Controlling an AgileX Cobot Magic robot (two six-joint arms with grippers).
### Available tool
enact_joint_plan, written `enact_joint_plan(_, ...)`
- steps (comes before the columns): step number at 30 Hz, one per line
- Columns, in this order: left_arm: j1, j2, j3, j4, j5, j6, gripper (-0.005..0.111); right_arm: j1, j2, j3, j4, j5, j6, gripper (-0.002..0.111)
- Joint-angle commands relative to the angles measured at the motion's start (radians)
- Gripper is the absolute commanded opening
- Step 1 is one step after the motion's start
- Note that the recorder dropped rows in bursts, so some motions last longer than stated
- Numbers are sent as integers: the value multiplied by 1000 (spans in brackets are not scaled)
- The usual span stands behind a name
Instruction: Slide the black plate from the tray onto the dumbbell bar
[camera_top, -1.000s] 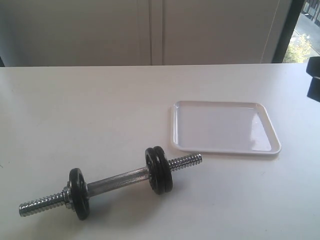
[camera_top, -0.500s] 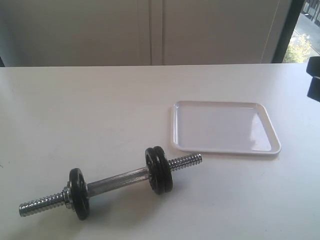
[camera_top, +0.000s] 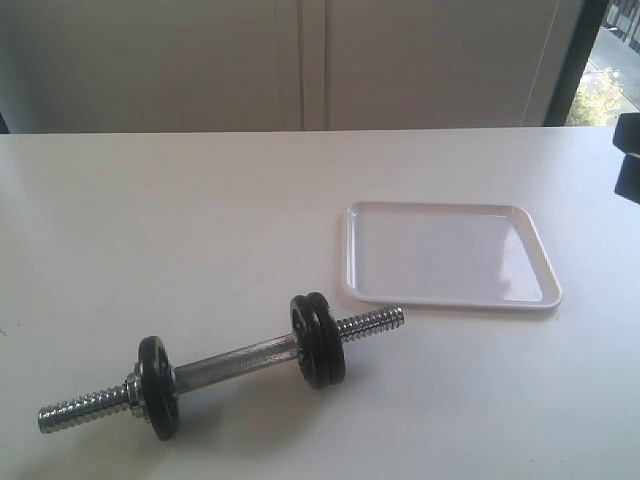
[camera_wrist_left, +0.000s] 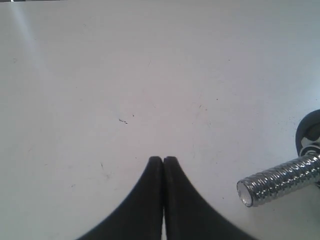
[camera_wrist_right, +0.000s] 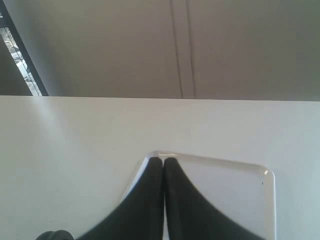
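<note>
The dumbbell bar (camera_top: 235, 360) lies on the white table at the front left. It carries three alike black plates: one (camera_top: 158, 387) near its left threaded end and a pair (camera_top: 320, 340) side by side near its right end. The white tray (camera_top: 450, 300) at the right holds nothing. My left gripper (camera_wrist_left: 163, 159) is shut and empty above bare table, with the bar's threaded end (camera_wrist_left: 280, 182) beside it. My right gripper (camera_wrist_right: 163, 159) is shut and empty, its tips over a corner of the tray (camera_wrist_right: 235, 195).
A dark part of the right arm (camera_top: 628, 158) shows at the exterior view's right edge, beyond the tray. A pale wall (camera_top: 300, 60) runs behind the table's far edge. Bare tabletop (camera_top: 180, 220) stretches left of the tray.
</note>
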Motion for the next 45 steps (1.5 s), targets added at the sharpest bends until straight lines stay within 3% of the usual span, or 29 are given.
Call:
enact_joint_plan(1,2,-4,3,20,-12,0,0,-3,-5,5,2,-4,-5,0)
enact_joint_plan(27,2,-4,3,32,-12,0,0,59,-22,5,2,-28,-5,0)
enact_joint_plan(45,0,-4,3,32,-12,0,0,59,-542,5,2,-26,-5,0)
